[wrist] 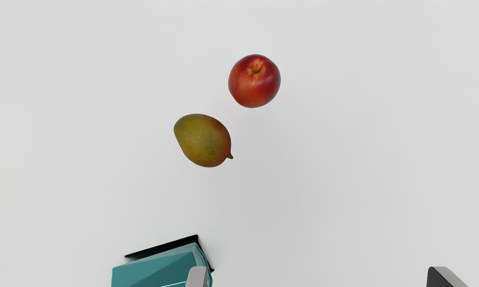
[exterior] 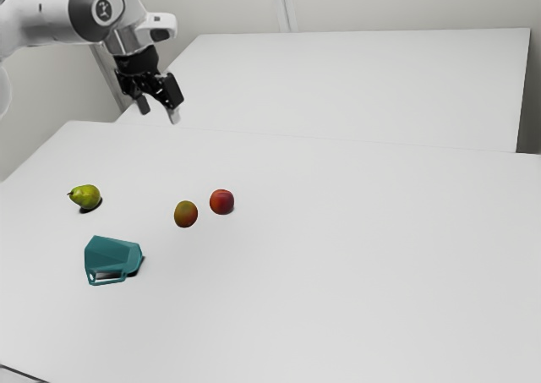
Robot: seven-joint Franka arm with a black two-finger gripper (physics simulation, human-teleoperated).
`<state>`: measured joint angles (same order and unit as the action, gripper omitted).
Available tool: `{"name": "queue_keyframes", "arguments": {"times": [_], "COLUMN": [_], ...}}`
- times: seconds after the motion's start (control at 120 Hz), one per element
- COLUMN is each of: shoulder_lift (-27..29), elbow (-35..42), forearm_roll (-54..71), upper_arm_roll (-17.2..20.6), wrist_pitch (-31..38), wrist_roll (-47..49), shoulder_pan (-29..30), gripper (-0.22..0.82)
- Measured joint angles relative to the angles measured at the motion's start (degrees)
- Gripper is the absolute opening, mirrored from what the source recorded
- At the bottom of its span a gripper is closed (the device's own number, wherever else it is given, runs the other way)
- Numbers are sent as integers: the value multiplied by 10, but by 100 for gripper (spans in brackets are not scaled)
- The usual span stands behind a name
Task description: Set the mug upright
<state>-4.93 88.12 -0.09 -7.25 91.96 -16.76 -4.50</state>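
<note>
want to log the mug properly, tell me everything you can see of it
The mug is teal, with flat, angular facets and a smooth surface that looks like glazed ceramic or plastic. It lies on its side on the white table, not upright. Its squared handle, with a slot-like opening, shows at the side facing the exterior camera. It sits nearer that camera than the pear. Of things touching it, I see just the table.

A side camera looks down across the table [exterior: 355, 273] from well beyond the jaws; another, beside them, peers down closer. Both capture the mug [wrist: 156, 267], mango [wrist: 203, 139] and peach [wrist: 254, 81].
</note>
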Motion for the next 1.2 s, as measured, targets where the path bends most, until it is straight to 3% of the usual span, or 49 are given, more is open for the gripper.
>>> {"name": "queue_keyframes", "arguments": {"times": [0.1, 0.583, 0.892, 0.992, 1.2], "shoulder_lift": [2, -8, -84, -109, -131], "elbow": [4, 104, 108, 106, 123], "forearm_roll": [-12, -265, -342, -354, -360], "upper_arm_roll": [-3, -166, -162, -135, -126], "wrist_pitch": [14, -3, -32, -35, -36], "wrist_roll": [-2, -45, -129, -162, -220], "shoulder_pan": [-1, 17, 158, 213, 249], "gripper": [60, 60, 60, 60, 60]}}
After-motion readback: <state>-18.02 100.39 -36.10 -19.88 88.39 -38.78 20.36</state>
